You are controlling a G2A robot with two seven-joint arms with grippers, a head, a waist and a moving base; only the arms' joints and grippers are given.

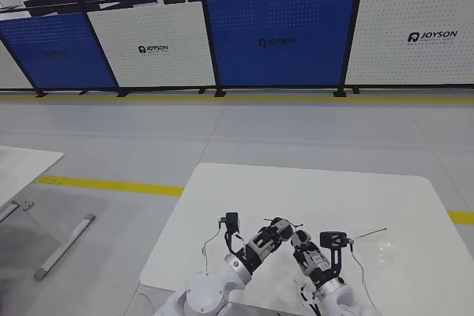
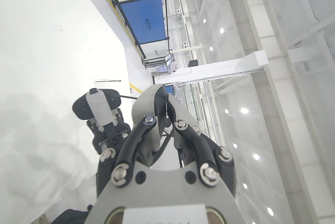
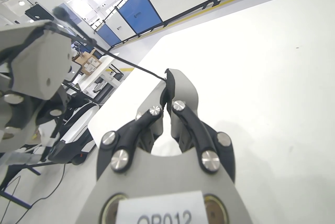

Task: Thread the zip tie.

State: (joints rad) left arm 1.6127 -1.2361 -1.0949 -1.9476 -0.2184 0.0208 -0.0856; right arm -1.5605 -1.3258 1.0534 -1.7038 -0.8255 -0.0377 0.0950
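A thin black zip tie runs taut between my two grippers, held in the air well above the near part of the white table. My right gripper is shut on one end of the strap. My left gripper is shut on the other part, the strap pinched edge-on between its pads; a dark blurred end sticks out past it. In the top view the left gripper and right gripper sit close together, tips nearly meeting.
A second black zip tie lies flat on the table to the right of the arms, also seen as a spare tie. A small clear plastic bag lies beside it. Blue and white pegboard panels stand far behind.
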